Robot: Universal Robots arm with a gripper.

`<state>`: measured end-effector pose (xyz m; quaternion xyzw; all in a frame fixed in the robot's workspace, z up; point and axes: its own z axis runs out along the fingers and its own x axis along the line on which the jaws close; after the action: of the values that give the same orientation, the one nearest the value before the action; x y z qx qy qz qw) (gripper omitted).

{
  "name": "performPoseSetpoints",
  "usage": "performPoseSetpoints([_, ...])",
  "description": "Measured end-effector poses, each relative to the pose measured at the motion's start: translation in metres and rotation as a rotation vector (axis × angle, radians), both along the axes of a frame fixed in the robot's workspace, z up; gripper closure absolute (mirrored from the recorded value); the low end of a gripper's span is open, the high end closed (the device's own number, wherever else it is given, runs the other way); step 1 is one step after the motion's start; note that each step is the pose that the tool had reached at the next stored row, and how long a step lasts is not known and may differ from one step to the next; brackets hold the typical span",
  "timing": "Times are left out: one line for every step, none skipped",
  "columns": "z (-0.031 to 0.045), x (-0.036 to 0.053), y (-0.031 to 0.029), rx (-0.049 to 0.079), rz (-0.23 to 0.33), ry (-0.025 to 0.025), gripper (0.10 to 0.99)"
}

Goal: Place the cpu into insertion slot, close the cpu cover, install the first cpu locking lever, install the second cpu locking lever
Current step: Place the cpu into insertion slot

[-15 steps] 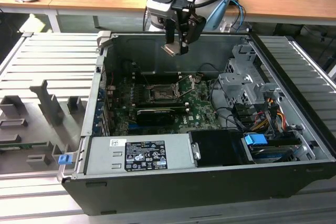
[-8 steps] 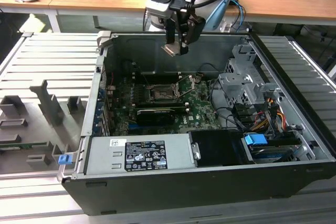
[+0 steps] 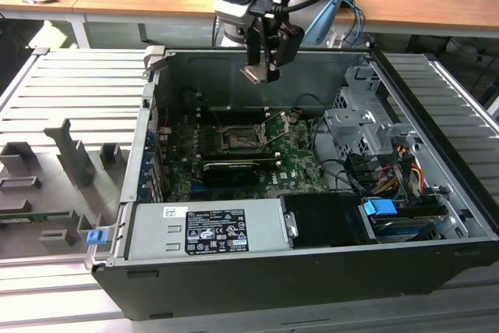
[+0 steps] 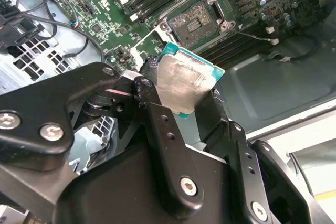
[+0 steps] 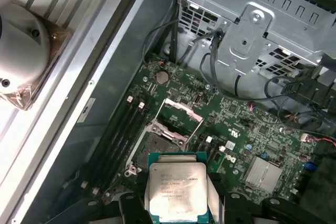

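Observation:
My gripper point(image 3: 262, 72) hangs above the open computer case, shut on the cpu point(image 3: 252, 74), a flat silver-grey square chip. In both wrist views the cpu point(image 4: 184, 82) point(image 5: 177, 190) sits between the black fingers point(image 4: 157, 124), edged in teal. Below it, on the green motherboard point(image 3: 300, 163), lies the insertion slot point(image 3: 238, 139) point(image 4: 195, 20) point(image 5: 157, 148), bare and black with a metal rim. The cpu cover point(image 5: 181, 109) point(image 4: 143, 45) stands swung up beside the slot. The cpu is well above the slot and not touching it.
A long black card point(image 3: 230, 169) lies in front of the slot. A silver drive cage point(image 3: 362, 126) with cables fills the exterior view's right; a grey power supply point(image 3: 207, 228) lines the front. Case walls point(image 3: 148, 138) surround the board. A grey fixture tray point(image 3: 54, 169) lies on the exterior view's left.

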<state>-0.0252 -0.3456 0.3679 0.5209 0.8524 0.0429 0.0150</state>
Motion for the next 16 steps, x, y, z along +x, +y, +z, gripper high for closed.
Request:
performPoseSetpoints([-0.0001,0.0,0.0,0.0,-0.004,-0.0001,0.557])
performPoseSetpoints([-0.0001,0.0,0.0,0.0,-0.007,-0.0001,0.557])
performPoseSetpoints([-0.0002,0.0,0.0,0.0,-0.011,0.0,0.557])
performPoseSetpoints([-0.0002,0.0,0.0,0.0,-0.015,-0.0001,0.557])
performPoseSetpoints([-0.0002,0.0,0.0,0.0,-0.019,-0.0001,0.557])
performPoseSetpoints([-0.0003,0.0,0.0,0.0,-0.022,-0.0001,0.557])
performPoseSetpoints([-0.0003,0.0,0.0,0.0,-0.028,0.0,0.557])
performPoseSetpoints([-0.0004,0.0,0.0,0.0,-0.033,-0.0001,0.557])
performPoseSetpoints([-0.0004,0.0,0.0,0.0,-0.036,-0.0001,0.557])
performPoseSetpoints([-0.0004,0.0,0.0,0.0,-0.04,-0.0001,0.557])
performPoseSetpoints([-0.0005,0.0,0.0,0.0,-0.043,0.0,0.557])
performPoseSetpoints([-0.0005,0.0,0.0,0.0,-0.049,-0.0001,0.557])
performPoseSetpoints([-0.0006,0.0,0.0,0.0,-0.054,-0.0001,0.557])
performPoseSetpoints([-0.0006,0.0,0.0,0.0,-0.058,-0.0001,0.557])
performPoseSetpoints([-0.0006,0.0,0.0,0.0,-0.061,-0.0001,0.557])
performPoseSetpoints([-0.0007,0.0,0.0,0.0,-0.064,0.0,0.557])
